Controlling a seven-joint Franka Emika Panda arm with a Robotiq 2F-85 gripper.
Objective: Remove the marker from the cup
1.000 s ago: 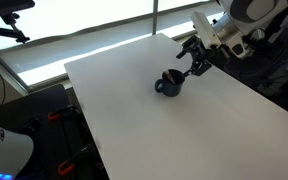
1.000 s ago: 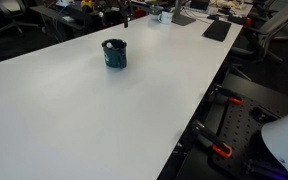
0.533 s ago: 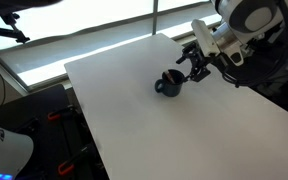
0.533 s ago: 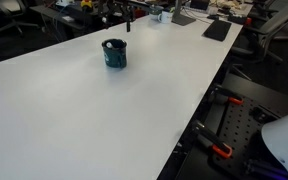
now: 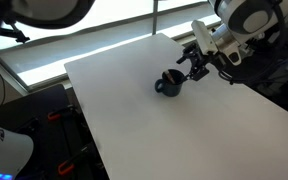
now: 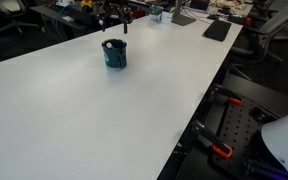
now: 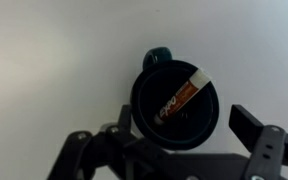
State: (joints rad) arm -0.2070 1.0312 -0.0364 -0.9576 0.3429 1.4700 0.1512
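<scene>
The arm (image 5: 236, 22) enters from the upper right of an exterior view. Its gripper (image 5: 195, 67) hangs downward, jaws spread wide.

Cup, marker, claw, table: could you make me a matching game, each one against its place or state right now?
Things:
1 cup
2 marker
3 claw
4 table

Places or states:
A open, over the cup
B white, bearing the cup
C lying slanted inside the cup
D dark, upright on the table

Pairs: 1-D; 2-C; 3-A; 4-B
</scene>
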